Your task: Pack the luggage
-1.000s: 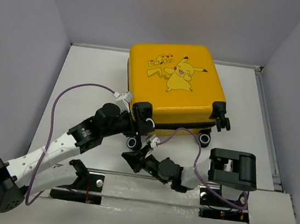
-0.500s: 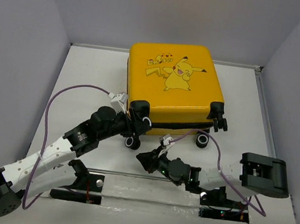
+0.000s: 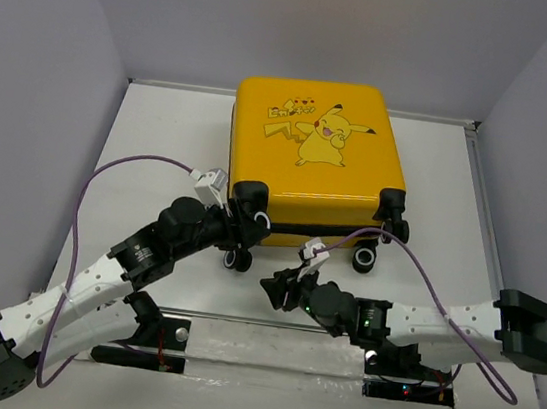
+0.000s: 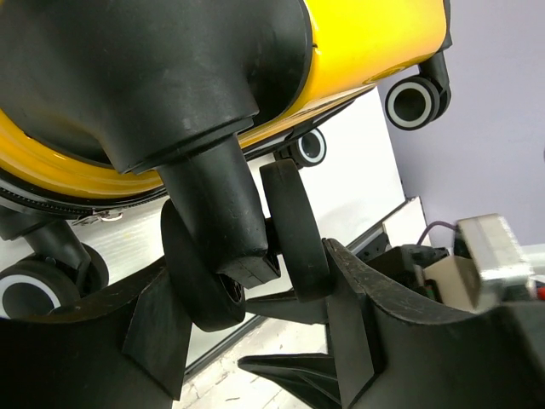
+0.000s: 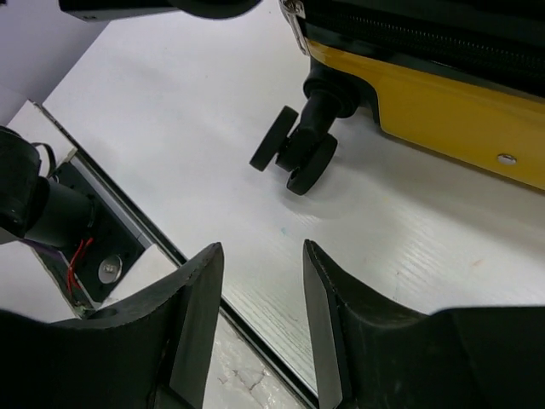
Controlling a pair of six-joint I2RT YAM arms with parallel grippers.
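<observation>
The luggage (image 3: 310, 159) is a yellow Pikachu-print suitcase lying flat and closed at the back centre of the table. My left gripper (image 3: 243, 227) is at its near-left corner, shut on a black twin caster wheel (image 4: 289, 221) that sits between its fingers (image 4: 349, 298). The yellow shell (image 4: 375, 43) fills the top of the left wrist view. My right gripper (image 3: 273, 287) hovers low over the table in front of the luggage, open with nothing between its fingers (image 5: 328, 315). Ahead of it stands another caster wheel (image 5: 294, 158) under the yellow shell (image 5: 460, 111).
A metal rail (image 3: 267, 327) runs along the table's front edge by the arm bases. Grey walls close in the left, right and back. The right arm (image 3: 439, 322) lies stretched low along the front. Purple cables (image 3: 138, 162) loop over the table.
My right gripper has gone from shut to open and shifted slightly right while its arm stretched out to the right. The left arm barely moved, and the luggage stayed nearly in place.
</observation>
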